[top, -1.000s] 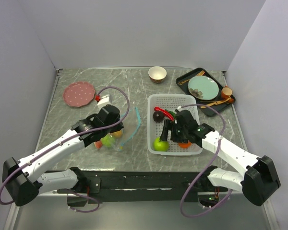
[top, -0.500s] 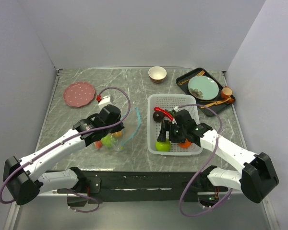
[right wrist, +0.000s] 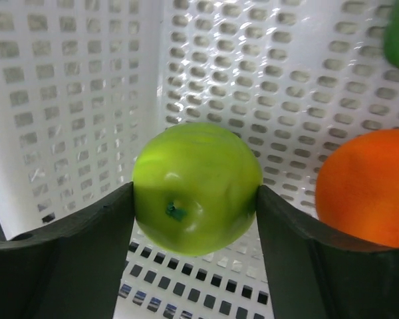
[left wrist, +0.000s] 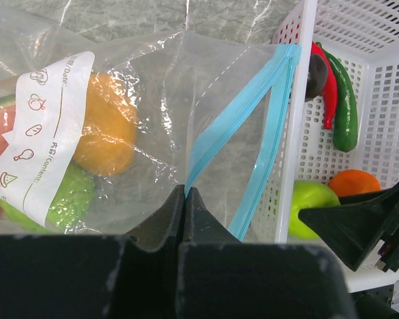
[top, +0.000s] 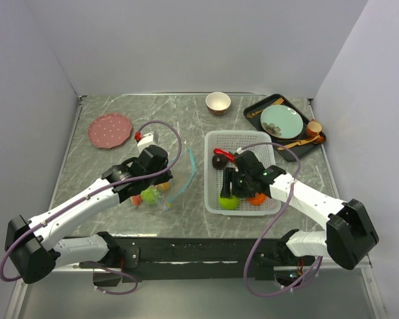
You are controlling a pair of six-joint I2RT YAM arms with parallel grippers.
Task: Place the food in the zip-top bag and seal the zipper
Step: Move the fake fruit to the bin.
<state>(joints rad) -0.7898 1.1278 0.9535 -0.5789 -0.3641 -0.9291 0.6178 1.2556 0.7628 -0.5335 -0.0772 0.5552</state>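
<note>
Green apple (top: 228, 201), likely hard smooth plastic, light, slippery: my right gripper (right wrist: 194, 199) clamps it at widest middle, inside white basket (top: 243, 137) near desk's front edge. My left gripper (left wrist: 185, 196) pinches soft zip-top bag (left wrist: 153, 93) at zipper (left wrist: 213, 143), mouth open, left of basket.

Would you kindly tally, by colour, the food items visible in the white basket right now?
Green: 2, the apple and the pepper
Red: 1, the chili
Orange: 1, the orange
Dark brown: 1, the dark brown piece
Total: 5
</note>
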